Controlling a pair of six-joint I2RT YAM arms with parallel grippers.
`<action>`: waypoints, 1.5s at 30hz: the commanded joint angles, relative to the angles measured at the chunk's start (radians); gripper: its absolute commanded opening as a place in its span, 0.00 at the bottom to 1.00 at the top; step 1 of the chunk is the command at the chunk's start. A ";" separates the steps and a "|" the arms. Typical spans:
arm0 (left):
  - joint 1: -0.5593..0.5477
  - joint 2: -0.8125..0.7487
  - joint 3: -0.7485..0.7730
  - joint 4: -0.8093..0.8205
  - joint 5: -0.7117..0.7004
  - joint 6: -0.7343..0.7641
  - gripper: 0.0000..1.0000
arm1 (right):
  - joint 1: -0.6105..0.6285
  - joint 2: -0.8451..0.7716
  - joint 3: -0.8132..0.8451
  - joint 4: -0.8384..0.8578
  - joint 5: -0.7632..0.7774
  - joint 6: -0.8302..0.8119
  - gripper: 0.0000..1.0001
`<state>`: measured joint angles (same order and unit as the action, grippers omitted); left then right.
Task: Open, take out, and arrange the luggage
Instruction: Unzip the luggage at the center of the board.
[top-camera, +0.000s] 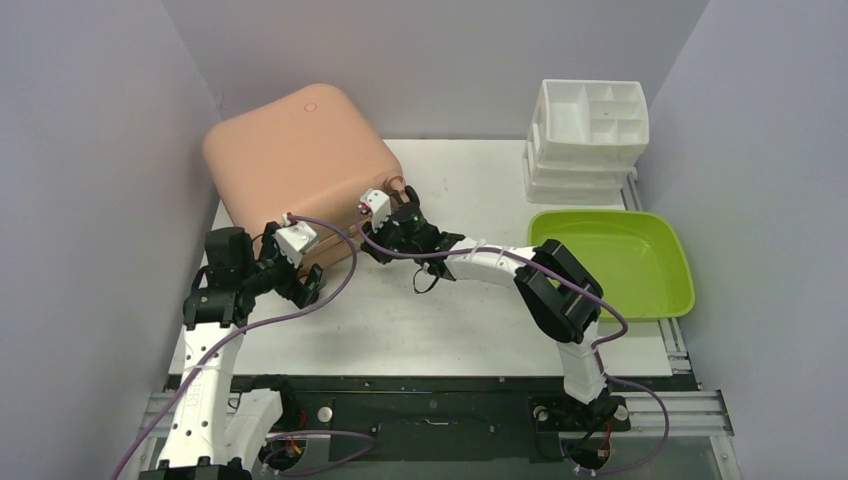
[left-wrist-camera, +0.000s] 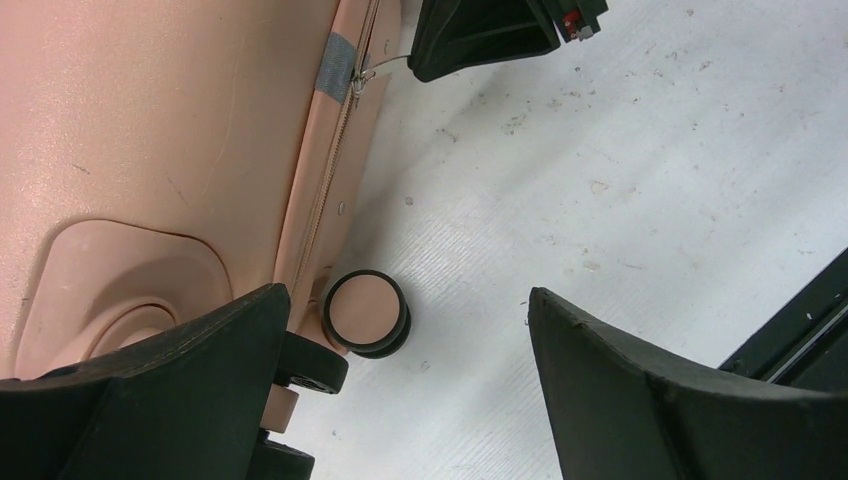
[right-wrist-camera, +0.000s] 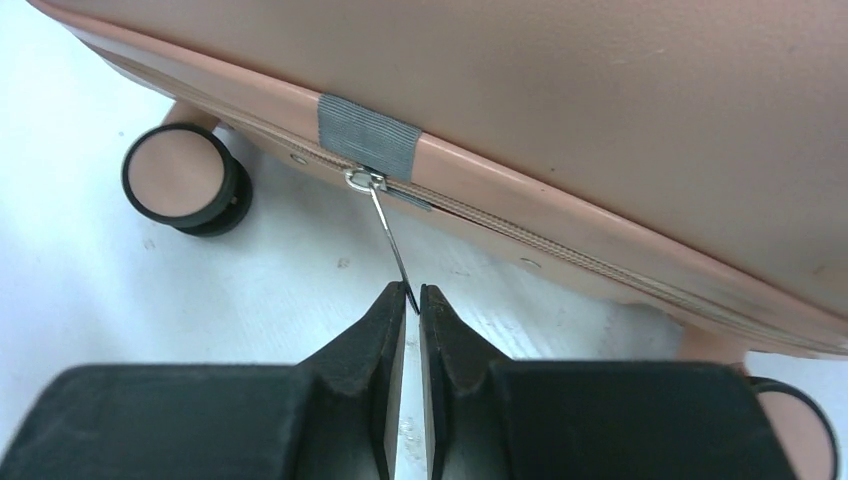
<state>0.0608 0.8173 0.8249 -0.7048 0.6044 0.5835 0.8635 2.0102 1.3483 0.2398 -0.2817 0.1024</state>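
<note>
Right gripper: jaws pressed together, pinching thin wire zipper pull. Luggage closed, directly ahead of fingertips; pull hooks on at grey tape patch on seam. Left gripper: jaws wide apart, holding nothing; luggage corner and caster wheel just beyond fingertips, on white table.
</note>
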 joint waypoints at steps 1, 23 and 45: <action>0.008 -0.005 -0.003 0.017 0.022 0.004 0.87 | -0.026 -0.018 -0.004 0.079 -0.084 -0.120 0.06; 0.005 0.025 -0.121 0.096 -0.179 0.000 0.85 | -0.033 -0.081 -0.005 -0.051 0.457 -0.052 0.00; 0.007 0.045 -0.101 0.069 -0.035 0.002 0.85 | -0.029 0.014 0.067 0.010 -0.200 -0.156 0.44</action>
<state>0.0502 0.8242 0.7204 -0.5377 0.5549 0.6098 0.8158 1.9900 1.3170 0.2256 -0.3717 -0.0319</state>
